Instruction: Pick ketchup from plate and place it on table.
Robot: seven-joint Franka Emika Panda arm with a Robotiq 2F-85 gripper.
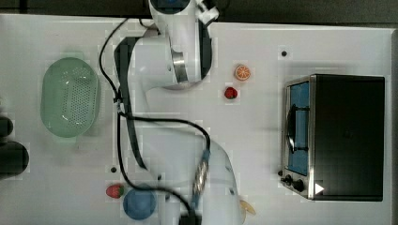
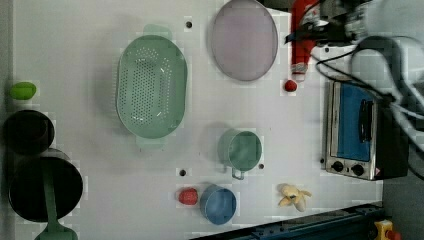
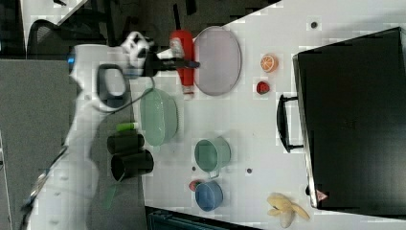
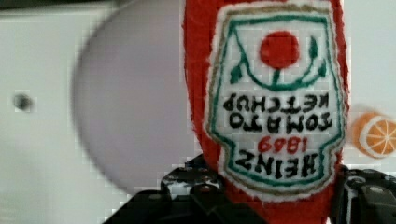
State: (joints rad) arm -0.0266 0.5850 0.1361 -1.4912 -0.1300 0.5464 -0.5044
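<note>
The ketchup sits clamped between the tool's fingers, label facing the wrist, lifted so it can travel. The plate lies bare just beside it, with open bench beyond for setting it down

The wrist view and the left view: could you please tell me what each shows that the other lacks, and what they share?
The wrist view adds the wording on the label of the ketchup and an orange slice. The left view adds the green basket, the blue dish, the toaster oven and a strawberry. Both show the ketchup held by the gripper, the plate and the table.
</note>
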